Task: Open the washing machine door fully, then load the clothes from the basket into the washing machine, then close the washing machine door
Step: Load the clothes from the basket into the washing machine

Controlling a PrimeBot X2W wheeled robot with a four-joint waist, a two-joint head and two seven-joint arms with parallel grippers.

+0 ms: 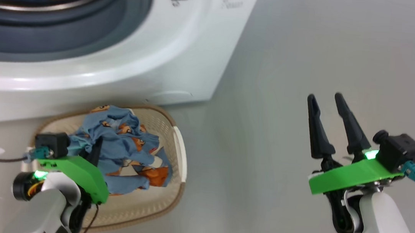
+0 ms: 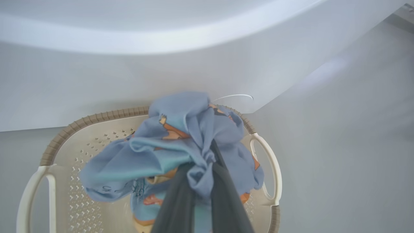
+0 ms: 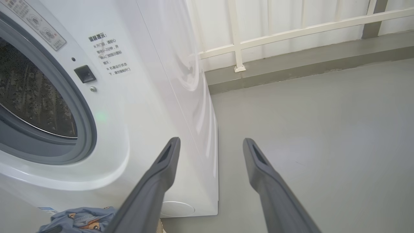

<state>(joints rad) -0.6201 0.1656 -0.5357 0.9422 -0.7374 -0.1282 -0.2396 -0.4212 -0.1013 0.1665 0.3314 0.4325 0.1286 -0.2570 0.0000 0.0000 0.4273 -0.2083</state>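
Left pincer [image 2: 204, 158] is clamping a bunch of the clothes [image 1: 127, 143] at the basket [image 1: 183, 160], which is sitting on the floor [image 1: 296, 44] just before the washing machine [image 1: 184, 44]. Right pincer [image 1: 325, 98] is hanging wide, gripping nothing. More of the clothes are lying in the drum [image 1: 30, 7].
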